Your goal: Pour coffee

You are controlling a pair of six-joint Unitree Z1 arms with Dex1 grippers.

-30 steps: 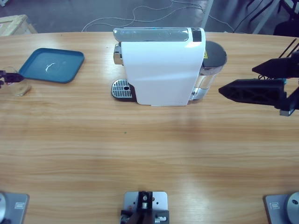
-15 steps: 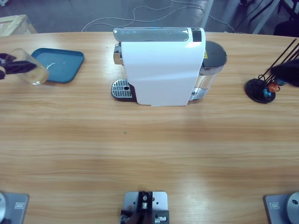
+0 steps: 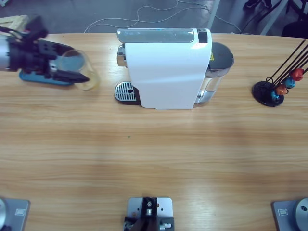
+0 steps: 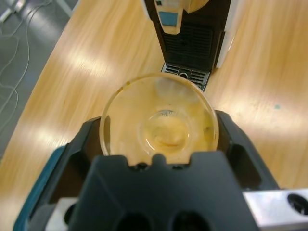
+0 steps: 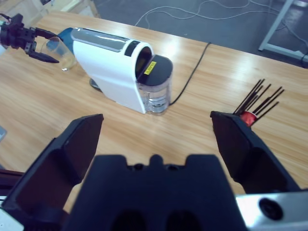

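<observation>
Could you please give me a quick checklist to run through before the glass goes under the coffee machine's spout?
1. Glass held: ok, the left gripper is shut on the glass.
2. Glass contents: ok, no dark coffee in it, only yellowish residue on its walls.
3. Drip grate free: ok, nothing stands on it.
4. Path to the coffee machine: ok, bare table between glass and grate.
5. Right gripper out of the way: ok, open, empty, lifted away from the machine.
6. Machine loaded with a capsule and ready: cannot tell.
</observation>
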